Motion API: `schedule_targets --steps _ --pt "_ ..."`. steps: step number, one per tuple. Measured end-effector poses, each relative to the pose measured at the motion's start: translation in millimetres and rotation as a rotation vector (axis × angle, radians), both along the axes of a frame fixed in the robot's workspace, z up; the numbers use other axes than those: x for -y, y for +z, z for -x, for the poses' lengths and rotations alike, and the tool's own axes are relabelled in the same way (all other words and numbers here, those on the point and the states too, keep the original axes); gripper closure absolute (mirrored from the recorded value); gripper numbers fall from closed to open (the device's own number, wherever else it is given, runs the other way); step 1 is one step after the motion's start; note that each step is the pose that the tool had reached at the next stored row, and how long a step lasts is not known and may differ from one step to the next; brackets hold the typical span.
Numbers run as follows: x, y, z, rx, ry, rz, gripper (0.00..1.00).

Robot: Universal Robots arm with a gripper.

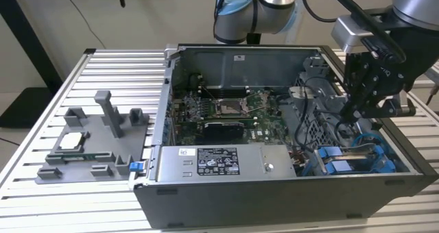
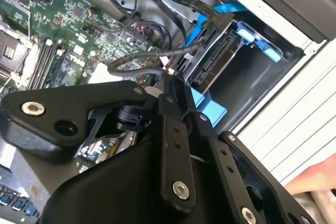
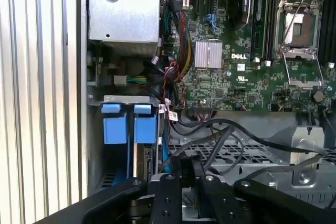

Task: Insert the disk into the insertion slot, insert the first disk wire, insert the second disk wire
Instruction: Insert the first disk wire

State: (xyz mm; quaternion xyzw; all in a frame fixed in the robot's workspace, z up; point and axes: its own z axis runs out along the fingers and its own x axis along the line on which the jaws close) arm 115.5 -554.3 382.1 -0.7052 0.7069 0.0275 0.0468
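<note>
A silver table (image 1: 116, 68) made of long metal slats holds an open PC case (image 1: 274, 202). On the exterior view's left, right next to the case, sits a flat grey tray (image 1: 96, 145) w/ moulded holders.

Inside the case is a green board (image 1: 233, 107). At the front lies a long grey metal box (image 1: 274, 163) w/ a black & white sticker (image 1: 217, 161). Its print is too small to make out. A small white sticker (image 1: 239, 57) is on the case's back wall. In the first wrist view the board has small white letters (image 3: 242, 56) printed just beside a silver finned block (image 3: 208, 54).

The black tool (image 1: 350, 114) hangs over the side of the case on the exterior view's right, above the insertion slot (image 2: 252, 77). That slot is a grey bay w/ bright blue tabs (image 3: 114, 129). The tool is closed.

The disk (image 2: 210, 66) sits inside the slot, w/ blue plastic around it & its plug end facing out. In the second wrist view the tool's tip is very near that plug end. A thin black wire (image 2: 142, 59) curves right by the tip. More black wires (image 3: 236, 129) loop between the board & the slot.
</note>
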Motion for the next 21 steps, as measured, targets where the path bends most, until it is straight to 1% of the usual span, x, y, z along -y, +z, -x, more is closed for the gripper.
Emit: schedule_targets --steps 10,21 --pt "4.5 -2.3 -0.5 0.0 -0.029 0.0035 1.0" --pt "7.8 -5.5 -3.8 0.0002 -0.045 0.0143 1.0"
